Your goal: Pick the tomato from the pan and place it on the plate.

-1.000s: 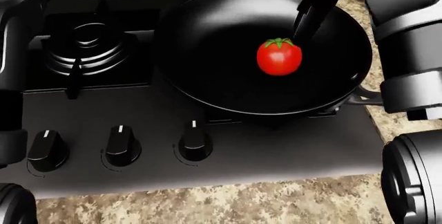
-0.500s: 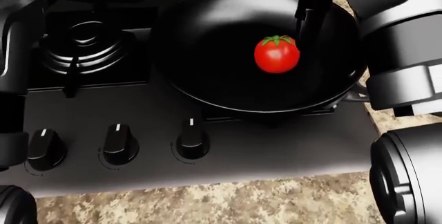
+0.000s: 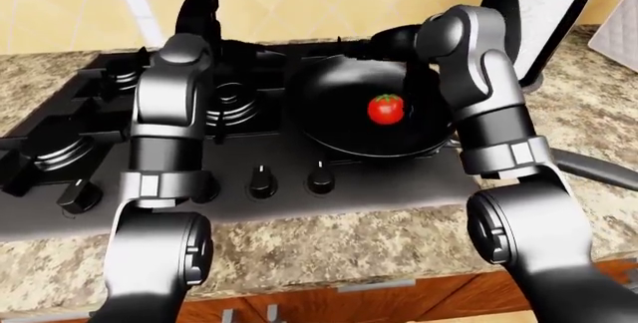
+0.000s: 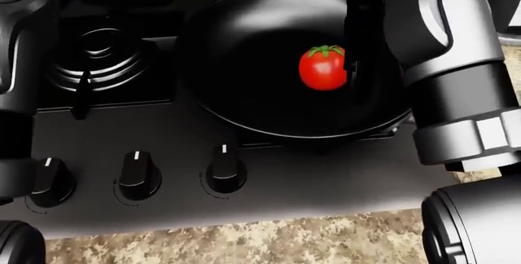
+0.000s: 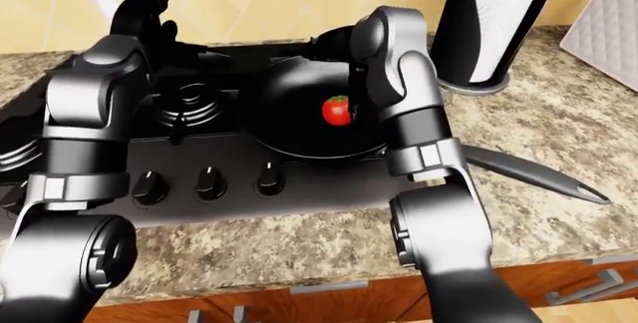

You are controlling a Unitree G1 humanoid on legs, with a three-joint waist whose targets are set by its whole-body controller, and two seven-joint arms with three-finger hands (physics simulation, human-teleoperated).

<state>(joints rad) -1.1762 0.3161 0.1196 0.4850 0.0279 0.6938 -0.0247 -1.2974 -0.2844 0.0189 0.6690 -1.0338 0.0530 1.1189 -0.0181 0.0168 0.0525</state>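
Beside the tomato (image 4: 322, 68) inside the pan (image 4: 244, 93), right robot hand (image 4: 358, 50), grip indiscernible, stove knobs (image 4: 223, 169) below

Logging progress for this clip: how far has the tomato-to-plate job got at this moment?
Nothing is finished. The red tomato with a green stem sits in the round black pan on the black stove. In hand: the right hand reaches into the pan beside the tomato; its fingers are too dark to judge a grip. Left: grasp, lift, place. No plate shows in any view.
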